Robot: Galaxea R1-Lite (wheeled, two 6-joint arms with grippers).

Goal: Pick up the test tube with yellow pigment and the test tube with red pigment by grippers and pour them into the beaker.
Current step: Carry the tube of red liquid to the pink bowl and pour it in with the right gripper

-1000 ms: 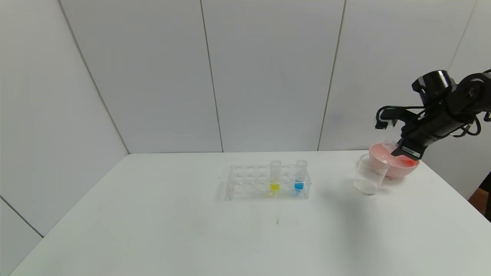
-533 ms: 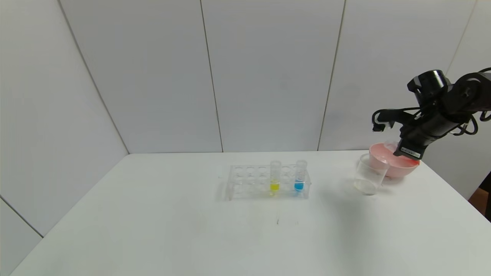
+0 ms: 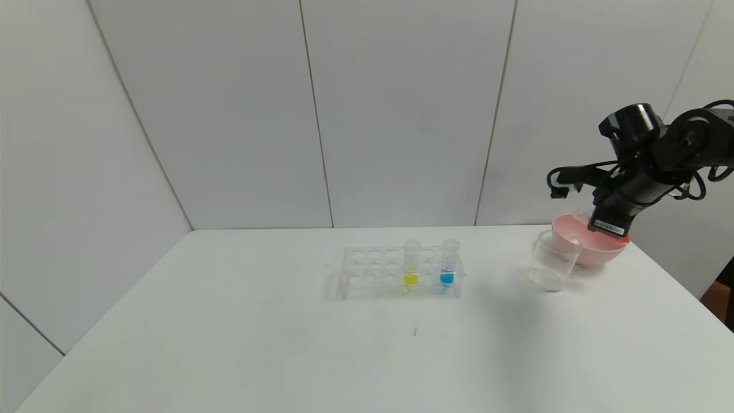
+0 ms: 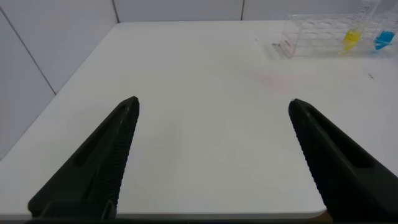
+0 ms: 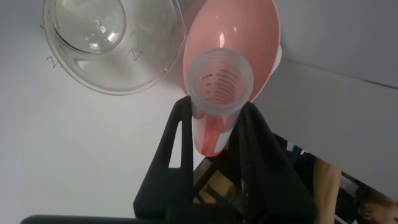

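Observation:
My right gripper [image 3: 596, 221] is shut on the test tube with red pigment [image 5: 213, 134] and holds it tilted above the pink bowl [image 3: 590, 252], just right of the beaker [image 3: 551, 261]. In the right wrist view the tube's open mouth lies over the bowl's rim [image 5: 249, 31], beside the beaker [image 5: 112, 43]; the orange-red liquid sits toward the tube's rounded end. The test tube with yellow pigment [image 3: 411, 267] stands upright in the clear rack [image 3: 373, 275]. My left gripper [image 4: 214, 106] is open and empty over the table's near left part, out of the head view.
A tube with blue liquid [image 3: 447, 269] stands in the rack beside the yellow one. The left wrist view shows the rack [image 4: 311, 40] far off. The bowl and the beaker stand close to the table's right edge, with wall panels behind.
My right gripper has turned a little with the red tube, still over the pink bowl. Rack, beaker and bowl have not moved.

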